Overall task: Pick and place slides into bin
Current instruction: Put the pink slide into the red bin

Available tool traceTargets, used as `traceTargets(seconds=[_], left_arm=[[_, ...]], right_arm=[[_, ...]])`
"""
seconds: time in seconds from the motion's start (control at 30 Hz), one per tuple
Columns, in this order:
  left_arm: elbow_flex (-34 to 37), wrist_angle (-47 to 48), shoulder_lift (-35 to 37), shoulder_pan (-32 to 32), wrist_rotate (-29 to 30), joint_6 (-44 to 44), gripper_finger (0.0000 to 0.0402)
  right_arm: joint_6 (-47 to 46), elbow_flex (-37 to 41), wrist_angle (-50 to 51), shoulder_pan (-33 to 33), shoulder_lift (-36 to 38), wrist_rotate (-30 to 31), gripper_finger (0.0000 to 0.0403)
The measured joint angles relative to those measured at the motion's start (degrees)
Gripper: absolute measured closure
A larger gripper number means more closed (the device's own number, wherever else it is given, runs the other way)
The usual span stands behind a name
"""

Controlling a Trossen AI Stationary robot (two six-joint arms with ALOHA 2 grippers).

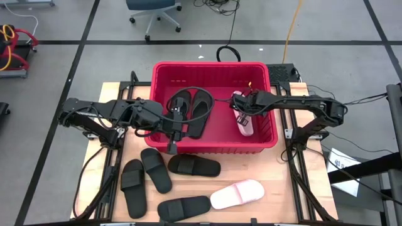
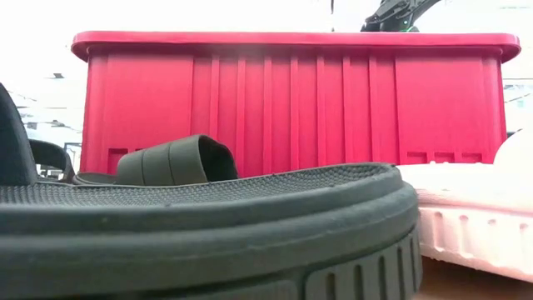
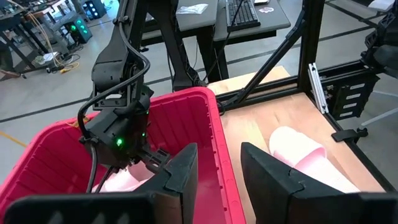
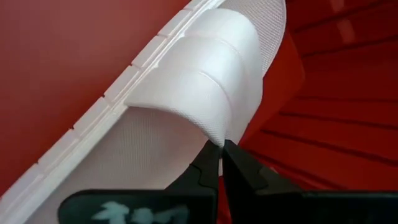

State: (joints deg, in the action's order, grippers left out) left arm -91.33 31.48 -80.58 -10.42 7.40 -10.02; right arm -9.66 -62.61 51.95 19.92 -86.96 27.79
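The red bin (image 1: 213, 69) stands at the table's far middle. Two black slides (image 1: 191, 110) lie inside it on the left. A pale pink slide (image 1: 245, 120) is inside on the right, and my right gripper (image 1: 240, 103) is shut on it. My left gripper (image 1: 173, 143) is open and empty over the bin's near wall, its fingers (image 3: 183, 171) on either side of the red rim (image 3: 217, 124). Several black slides (image 1: 156, 169) and a second pink slide (image 1: 237, 193) lie on the table in front of the bin. My right gripper pinches the free edge of the pink slide's wide strap (image 4: 214, 130) between its two fingers, only at their tips. The slide is inside the bin, close against a red wall (image 4: 74, 43); what its sole rests on does not show.
A black slide's sole (image 2: 208, 225) fills the front of the low view, with the bin's ribbed wall (image 2: 291, 108) behind it. The table's near half holds the loose slides. Frame rails run along both table sides, and the floor lies beyond.
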Motion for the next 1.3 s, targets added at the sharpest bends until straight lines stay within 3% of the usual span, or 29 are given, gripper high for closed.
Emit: traceTargets(seconds=[0.4,1.13,1.3], left_arm=[[0.00,0.02,0.00,0.00,0.00,-0.02,0.0279],[0.00,0.04,0.00,0.00,-0.02,-0.02,0.0279],[0.00,0.00,0.00,-0.01,-0.02,-0.02,0.0279]], right_arm=[[-1.65,0.02,0.17,0.00,-1.22,0.50,0.0396],[-1.65,0.00,0.28,-0.04,-1.21,0.65,0.0282],[-1.17,-2.91,4.95,-0.04,-0.02,0.51,0.0265]])
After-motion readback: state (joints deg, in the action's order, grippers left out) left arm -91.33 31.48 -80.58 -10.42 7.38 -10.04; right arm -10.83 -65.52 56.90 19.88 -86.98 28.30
